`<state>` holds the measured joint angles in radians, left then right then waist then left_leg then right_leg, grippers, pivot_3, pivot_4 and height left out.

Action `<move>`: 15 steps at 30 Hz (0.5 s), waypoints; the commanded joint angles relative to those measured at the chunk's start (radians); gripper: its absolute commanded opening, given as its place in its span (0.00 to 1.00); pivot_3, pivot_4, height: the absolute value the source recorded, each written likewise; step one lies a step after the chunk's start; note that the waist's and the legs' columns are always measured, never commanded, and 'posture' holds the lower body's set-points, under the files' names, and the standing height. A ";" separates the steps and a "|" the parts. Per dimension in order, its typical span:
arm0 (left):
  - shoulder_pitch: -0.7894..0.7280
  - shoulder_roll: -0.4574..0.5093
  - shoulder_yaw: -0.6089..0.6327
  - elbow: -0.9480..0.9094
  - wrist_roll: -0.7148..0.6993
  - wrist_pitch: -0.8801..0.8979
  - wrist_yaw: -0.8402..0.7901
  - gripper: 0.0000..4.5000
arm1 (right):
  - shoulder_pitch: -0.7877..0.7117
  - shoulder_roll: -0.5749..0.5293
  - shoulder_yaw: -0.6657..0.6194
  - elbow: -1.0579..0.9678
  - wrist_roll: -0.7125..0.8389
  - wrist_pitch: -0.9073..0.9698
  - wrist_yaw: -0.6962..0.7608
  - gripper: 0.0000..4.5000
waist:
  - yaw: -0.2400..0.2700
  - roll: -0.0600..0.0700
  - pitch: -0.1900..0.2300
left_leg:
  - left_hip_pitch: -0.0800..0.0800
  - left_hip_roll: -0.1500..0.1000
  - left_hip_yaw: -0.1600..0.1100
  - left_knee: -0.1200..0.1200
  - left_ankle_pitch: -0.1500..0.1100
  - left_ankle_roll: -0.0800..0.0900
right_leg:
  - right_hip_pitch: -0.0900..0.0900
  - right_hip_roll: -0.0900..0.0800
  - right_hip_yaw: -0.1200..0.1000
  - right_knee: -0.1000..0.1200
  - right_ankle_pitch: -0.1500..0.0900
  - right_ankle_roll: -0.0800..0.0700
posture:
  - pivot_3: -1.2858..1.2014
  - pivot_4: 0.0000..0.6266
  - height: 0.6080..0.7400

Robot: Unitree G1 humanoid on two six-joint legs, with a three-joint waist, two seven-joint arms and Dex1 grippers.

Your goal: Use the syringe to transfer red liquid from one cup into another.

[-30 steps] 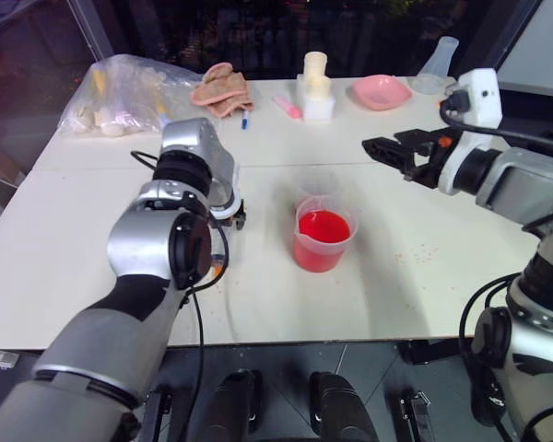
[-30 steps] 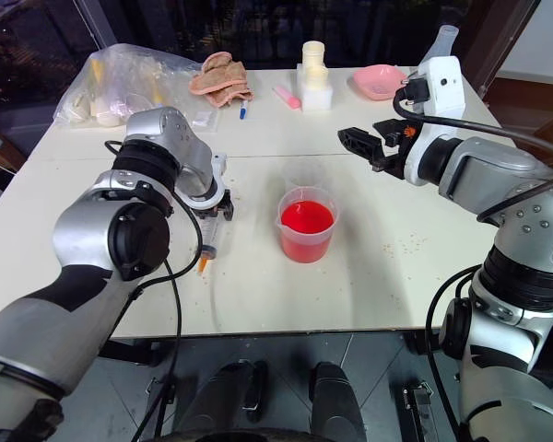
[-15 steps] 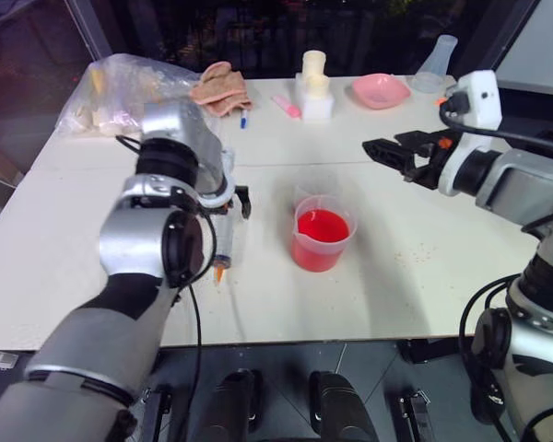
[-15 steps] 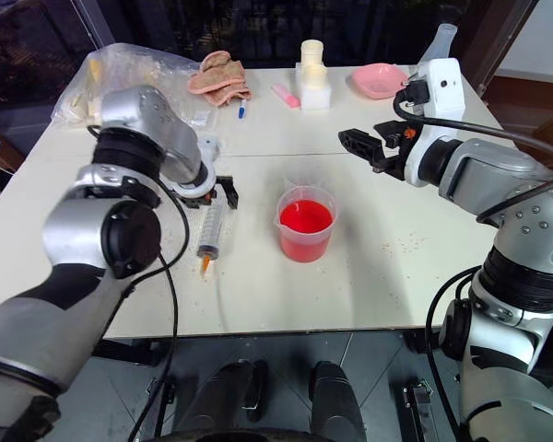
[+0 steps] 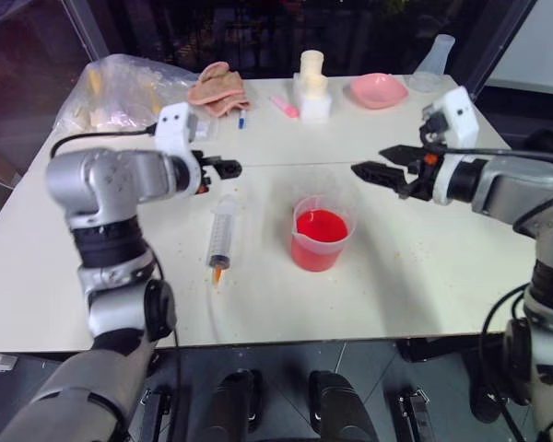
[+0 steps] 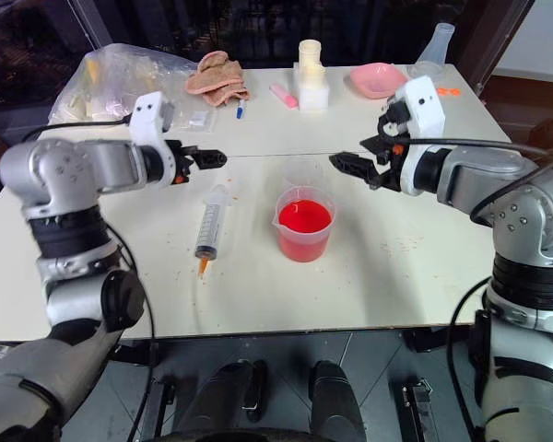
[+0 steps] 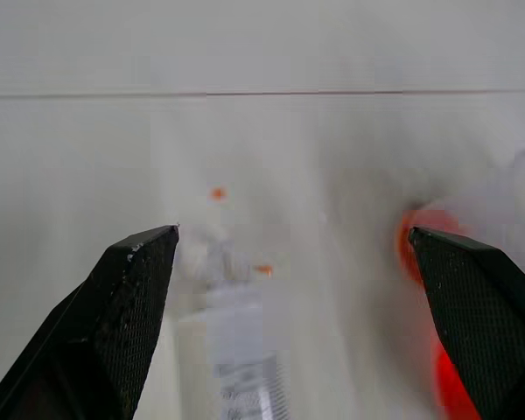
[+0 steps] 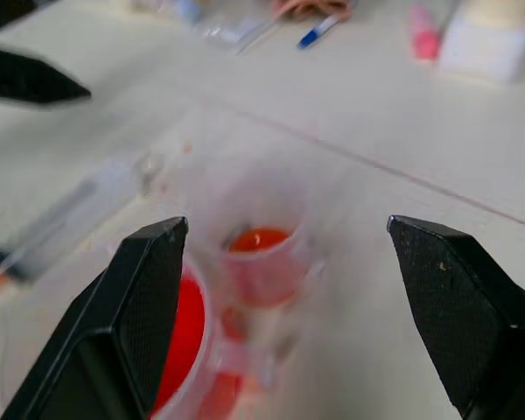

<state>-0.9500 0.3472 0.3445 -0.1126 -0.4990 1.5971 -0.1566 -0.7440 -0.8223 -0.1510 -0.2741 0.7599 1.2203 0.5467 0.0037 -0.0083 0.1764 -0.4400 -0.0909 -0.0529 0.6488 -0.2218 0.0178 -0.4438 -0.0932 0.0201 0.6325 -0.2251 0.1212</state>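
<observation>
Lying free on the white tabletop (image 5: 424,276) left of centre, syringe (image 5: 221,228) with orange tip toward the lower edge, beside the red-filled beaker (image 5: 321,233) at centre, clear cup (image 6: 300,172) just behind it, left gripper (image 5: 229,168) and right gripper (image 5: 361,172) above with fingers spread, empty.
</observation>
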 commanded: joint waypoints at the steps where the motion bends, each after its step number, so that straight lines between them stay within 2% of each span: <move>1: 0.074 0.083 -0.013 -0.140 -0.084 -0.007 -0.118 0.99 | 0.020 -0.110 0.021 -0.020 -0.034 -0.117 0.164 0.85 | 0.001 0.000 0.000 | 0.000 0.000 0.000 0.000 0.000 0.000 | 0.000 0.000 0.000 0.000 0.000 0.000 | 0.52 0.24 1.00; 8: 0.229 0.294 -0.028 -0.250 -0.278 -0.002 -0.399 0.99 | 0.113 -0.262 0.021 -0.031 -0.049 -0.261 0.408 0.85 | 0.003 0.000 0.000 | 0.001 0.000 0.000 0.000 -0.002 0.003 | 0.001 0.000 -0.001 -0.001 0.000 0.000 | 0.52 0.24 1.00; 15: 0.302 0.462 -0.035 -0.306 -0.436 -0.007 -0.574 0.99 | 0.155 -0.280 0.048 -0.021 -0.097 -0.347 0.476 0.85 | 0.001 0.000 0.000 | 0.001 0.001 0.000 0.001 -0.002 0.004 | 0.002 0.000 -0.001 -0.001 0.000 -0.001 | 0.52 0.24 1.00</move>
<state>-0.6559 0.7711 0.2995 -0.3947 -0.9032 1.6029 -0.6893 -0.5831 -1.0885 -0.0915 -0.2795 0.6770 0.9002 1.0156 0.0052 -0.0083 0.1764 -0.4388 -0.0898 -0.0530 0.6494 -0.2240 0.0214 -0.4421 -0.0930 0.0194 0.6315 -0.2254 0.1207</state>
